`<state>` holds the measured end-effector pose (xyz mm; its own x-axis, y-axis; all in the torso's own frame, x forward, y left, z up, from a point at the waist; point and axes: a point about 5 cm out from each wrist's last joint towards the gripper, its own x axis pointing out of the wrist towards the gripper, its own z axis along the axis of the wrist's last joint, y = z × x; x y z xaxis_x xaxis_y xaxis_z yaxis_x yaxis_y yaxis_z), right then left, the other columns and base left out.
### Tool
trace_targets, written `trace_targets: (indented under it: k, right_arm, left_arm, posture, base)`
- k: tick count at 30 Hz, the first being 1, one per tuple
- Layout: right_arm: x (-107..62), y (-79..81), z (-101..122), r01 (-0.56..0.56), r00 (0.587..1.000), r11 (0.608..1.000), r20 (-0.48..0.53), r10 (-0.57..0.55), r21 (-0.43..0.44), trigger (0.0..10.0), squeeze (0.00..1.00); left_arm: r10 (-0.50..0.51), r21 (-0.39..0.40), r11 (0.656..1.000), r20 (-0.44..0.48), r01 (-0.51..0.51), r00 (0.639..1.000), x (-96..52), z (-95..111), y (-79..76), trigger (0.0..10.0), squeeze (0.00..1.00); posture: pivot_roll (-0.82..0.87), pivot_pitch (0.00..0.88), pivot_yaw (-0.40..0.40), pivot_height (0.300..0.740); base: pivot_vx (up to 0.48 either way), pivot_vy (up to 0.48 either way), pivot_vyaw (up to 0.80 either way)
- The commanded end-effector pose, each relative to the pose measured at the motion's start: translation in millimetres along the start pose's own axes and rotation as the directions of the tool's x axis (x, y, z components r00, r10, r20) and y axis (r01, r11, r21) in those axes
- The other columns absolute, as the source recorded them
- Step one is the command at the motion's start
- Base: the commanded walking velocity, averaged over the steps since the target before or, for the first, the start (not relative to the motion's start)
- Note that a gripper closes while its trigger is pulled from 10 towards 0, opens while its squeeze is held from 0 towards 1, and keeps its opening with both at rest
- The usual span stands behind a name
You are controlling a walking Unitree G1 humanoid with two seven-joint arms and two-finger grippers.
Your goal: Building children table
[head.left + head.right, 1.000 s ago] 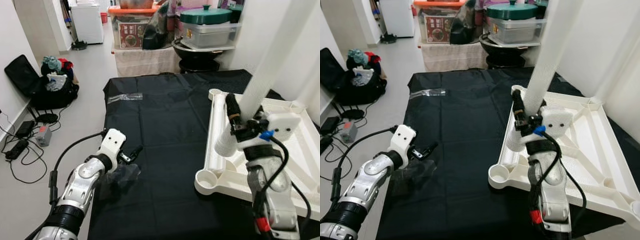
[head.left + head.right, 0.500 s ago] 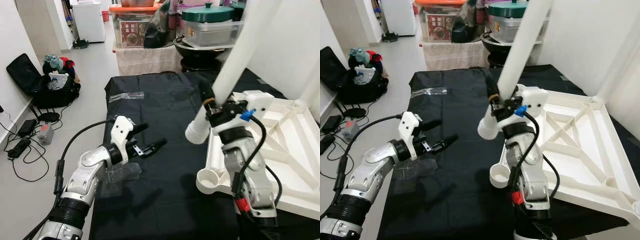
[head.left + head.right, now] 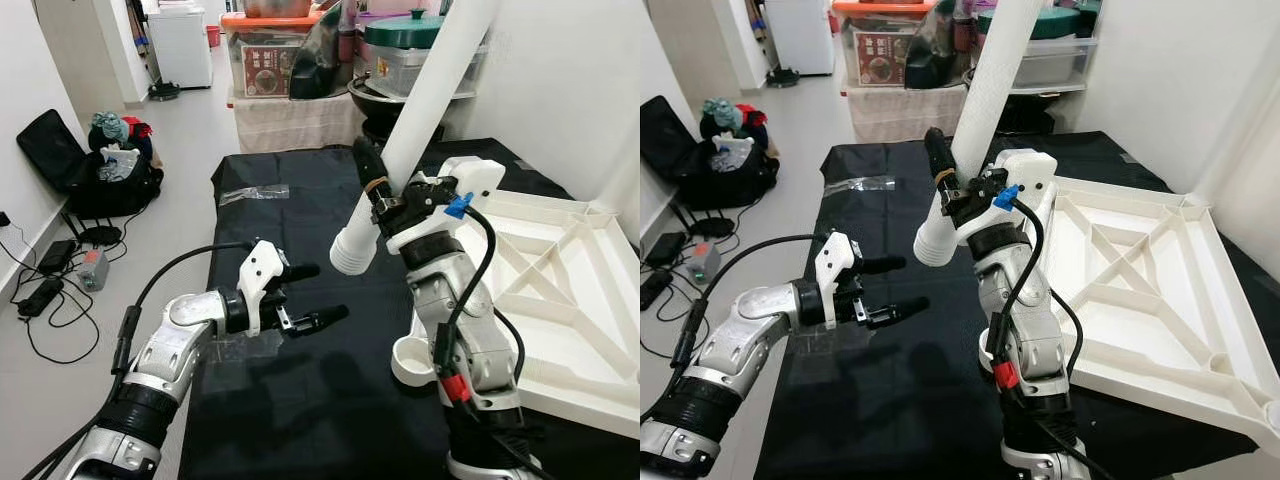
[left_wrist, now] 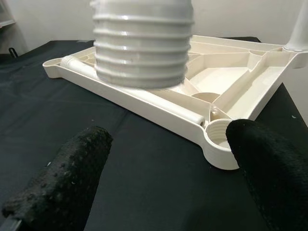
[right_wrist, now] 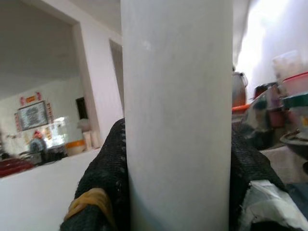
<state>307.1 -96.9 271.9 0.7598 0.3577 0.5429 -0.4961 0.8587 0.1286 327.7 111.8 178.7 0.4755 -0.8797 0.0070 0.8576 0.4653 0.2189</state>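
Right tool (image 3: pixel 952 190), pinching long white threaded table leg (image 3: pixel 425 120), had swung it off upturned white tabletop (image 3: pixel 1140 290); spread left tool (image 3: pixel 305 297) rose beneath — handover likely.

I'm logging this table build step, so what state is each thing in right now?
table leg: tilted, held off the cloth, threaded end free.
right gripper: shut on the table leg near its threaded end.
left gripper: open, raised over the black cloth, holding nothing.
tabletop: upside down on the cloth, ribs up.
corner socket: empty, no leg in it.
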Motion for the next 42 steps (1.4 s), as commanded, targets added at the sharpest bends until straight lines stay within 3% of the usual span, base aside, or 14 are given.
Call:
trace_targets:
  k: [1, 6, 8, 15, 27, 28, 29, 30, 42]
  right_arm:
    - [-3.9, 8.3, -5, -0.06, 0.998, 0.998, -0.032, 0.061, 0.032, 10.0, 0.0]
    - [-7.0, 11.5, -6, -0.088, 0.995, 0.995, -0.047, 0.09, 0.041, 10.0, 0.0]
    - [-15.5, 19.9, -14, -0.133, 0.986, 0.986, -0.088, 0.141, 0.098, 10.0, 0.0]
    - [-22.5, 36.9, -21, -0.191, 0.971, 0.968, -0.113, 0.21, 0.163, 10.0, 0.0]
    - [-25.0, 43.9, -26, -0.208, 0.963, 0.959, -0.129, 0.235, 0.191, 10.0, 0.0]
    - [-24.9, 43.9, -26, -0.209, 0.963, 0.959, -0.131, 0.236, 0.189, 10.0, 0.0]
    - [-24.9, 43.9, -26, -0.209, 0.963, 0.959, -0.131, 0.236, 0.189, 10.0, 0.0]
    - [-24.5, 42.7, -25, -0.207, 0.963, 0.96, -0.133, 0.234, 0.186, 10.0, 0.0]
    - [-20.5, 34.1, -23, -0.195, 0.964, 0.966, -0.146, 0.22, 0.169, 10.0, 0.0]
  left_arm:
    - [0.015, 0.014, 1.0, -0.03, -0.015, 0.999, -1.3, -1, 5.0, 10.0, 0.0]
    - [0.035, 0.026, 0.999, -0.023, -0.034, 0.999, -0.6, 0, 7.4, 10.0, 0.0]
    - [0.063, 0.026, 0.998, 0.0, -0.063, 0.998, 4.1, 3, 11.5, 10.0, 0.0]
    - [0.07, 0.001, 0.998, 0.019, -0.07, 0.997, 12.0, 3, 13.9, 10.0, 0.0]
    - [0.055, -0.001, 0.998, 0.042, -0.055, 0.998, 21.3, 7, 11.4, 10.0, 0.0]
    - [0.053, 0.0, 0.999, 0.042, -0.053, 0.998, 21.5, 6, 11.6, 8.4, 0.0]
    - [0.053, 0.0, 0.999, 0.042, -0.053, 0.998, 21.5, 6, 11.6, 8.4, 0.0]
    - [0.05, 0.0, 0.999, 0.043, -0.05, 0.998, 21.6, 6, 11.6, 0.0, 0.0]
    - [-0.008, 0.001, 1.0, 0.105, 0.007, 0.994, 19.2, 9, 4.4, 0.0, 0.0]
  posture:
    - [0.05, 0.0, -0.017, 0.74]
    - [0.04, 0.0, -0.014, 0.74]
    - [0.05, 0.0, -0.012, 0.74]
    - [0.04, 0.0, -0.004, 0.74]
    - [0.04, 0.0, 0.001, 0.74]
    - [0.03, 0.0, 0.004, 0.74]
    - [0.03, 0.0, 0.004, 0.74]
    - [0.03, 0.0, 0.004, 0.74]
    - [0.04, 0.0, -0.007, 0.74]
  base:
    - [0.0, 0.0, 0.0]
    - [0.0, 0.0, 0.0]
    - [0.0, 0.0, 0.0]
    - [0.0, 0.0, 0.0]
    - [0.0, 0.0, 0.0]
    - [0.0, 0.0, 0.0]
    - [0.0, 0.0, 0.0]
    - [0.0, 0.0, 0.0]
    - [0.0, 0.0, 0.0]
